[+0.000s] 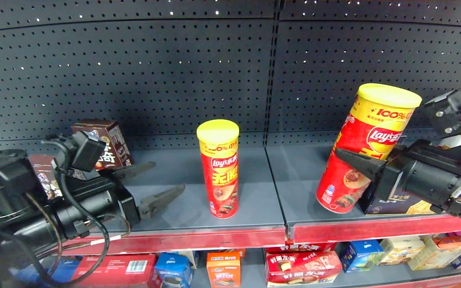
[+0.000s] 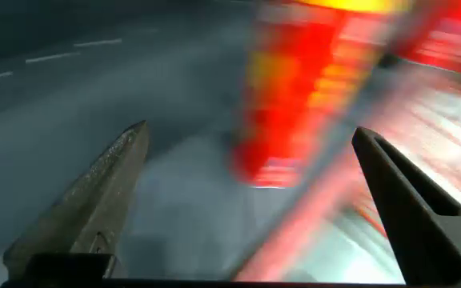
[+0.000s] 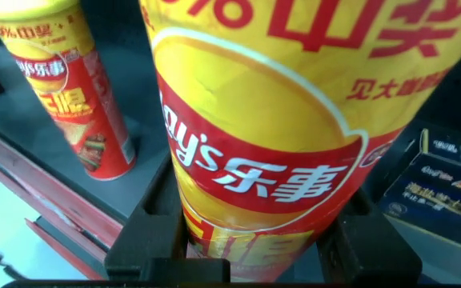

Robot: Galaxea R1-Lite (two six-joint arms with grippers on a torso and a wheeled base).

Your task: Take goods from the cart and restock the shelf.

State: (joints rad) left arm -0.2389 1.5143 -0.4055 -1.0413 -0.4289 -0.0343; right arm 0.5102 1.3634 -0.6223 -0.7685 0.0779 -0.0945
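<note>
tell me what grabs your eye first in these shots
A red and yellow chip can is held tilted in the right gripper, on the right of the shelf. A second can stands upright mid-shelf, with the left gripper open to its left.

Left tool [image 1: 166,176]: my jaws are spread wide, arm extended forward, low on my left. Right tool [image 1: 350,170]: clamped around a chip can [image 1: 374,120], which it holds tilted.

Standing can [image 2: 294,96] blurred in left wrist view, held can [image 3: 294,144] cropped top and bottom in right wrist view, dark box [image 1: 392,207] partly hidden behind it.
</note>
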